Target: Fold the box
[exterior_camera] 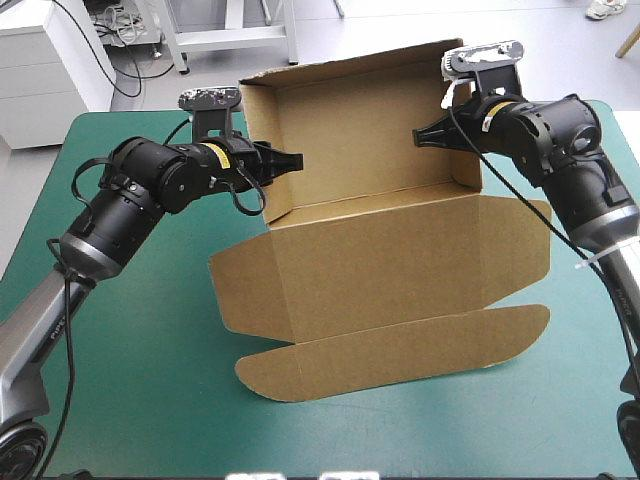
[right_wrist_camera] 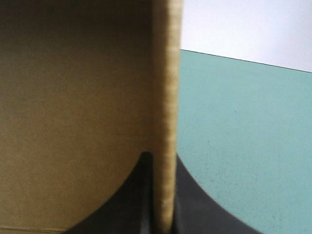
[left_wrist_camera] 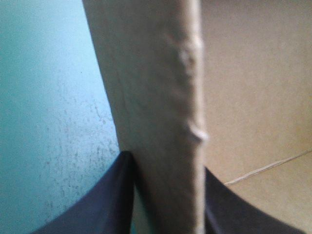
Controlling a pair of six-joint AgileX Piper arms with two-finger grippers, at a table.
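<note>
The box [exterior_camera: 370, 260] lies in the middle of the counter [exterior_camera: 150, 400]. Its tray part stands with raised walls in the upper middle of the high view, and the lid [exterior_camera: 390, 255] lies flat below it, toward the lower edge of the frame.

The left end effector [exterior_camera: 292, 160] is closing on the left side wall [exterior_camera: 262, 150] of the tray. In the left wrist view its 2 black fingers [left_wrist_camera: 97, 204] stand on both sides of this wall [left_wrist_camera: 151, 97], with the teal-green cover [left_wrist_camera: 44, 122] on the outer side and the brown inside of the box on the other. The right end effector [exterior_camera: 422, 135] grasps the right side wall [exterior_camera: 465, 140]. In its own view the board edge [right_wrist_camera: 165, 97] runs straight up between the fingers [right_wrist_camera: 195, 204].

The 2 arms will probably hold both walls at once so that they stand upright and square while the tray gets its shape. Most likely each wall must next be pressed or tucked so that it does not fall outward again.

Nothing else shows on the cover near the box. The main obstacle seems to be the box itself: the flat lid, with its long rounded flap [exterior_camera: 400, 350] in the lower middle of the frame, covers the ground in front of the tray. Its side ears [exterior_camera: 240, 285] reach out toward the arms, so a low move could catch them.
</note>
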